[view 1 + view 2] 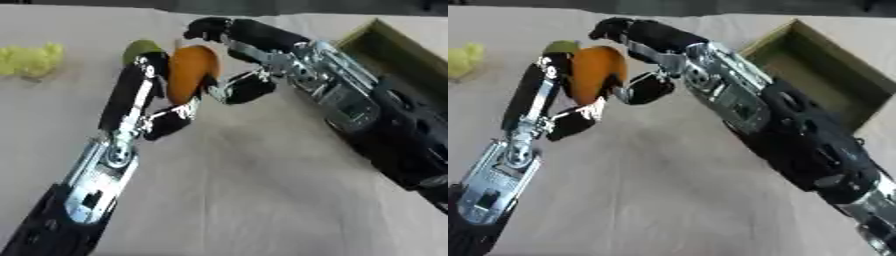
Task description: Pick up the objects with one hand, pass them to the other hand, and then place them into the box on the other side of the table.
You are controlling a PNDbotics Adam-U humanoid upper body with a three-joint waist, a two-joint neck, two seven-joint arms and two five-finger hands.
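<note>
An orange oval object point(191, 72) is held up above the table between my two hands. My left hand point(140, 97) comes in from the lower left, its long fingers lying along the object's left side and its thumb curled under it. From the right, my right hand point(654, 50) reaches in with fingers stretched out above the object's top and thumb against its right side. A green piece point(140, 49) shows just behind my left fingertips; I cannot tell whether it belongs to the orange object. The open brown box point(833, 75) stands at the far right.
A yellow-green lumpy object point(31, 60) lies on the beige table point(245, 190) at the far left. My right forearm point(798, 145) stretches across the table in front of the box.
</note>
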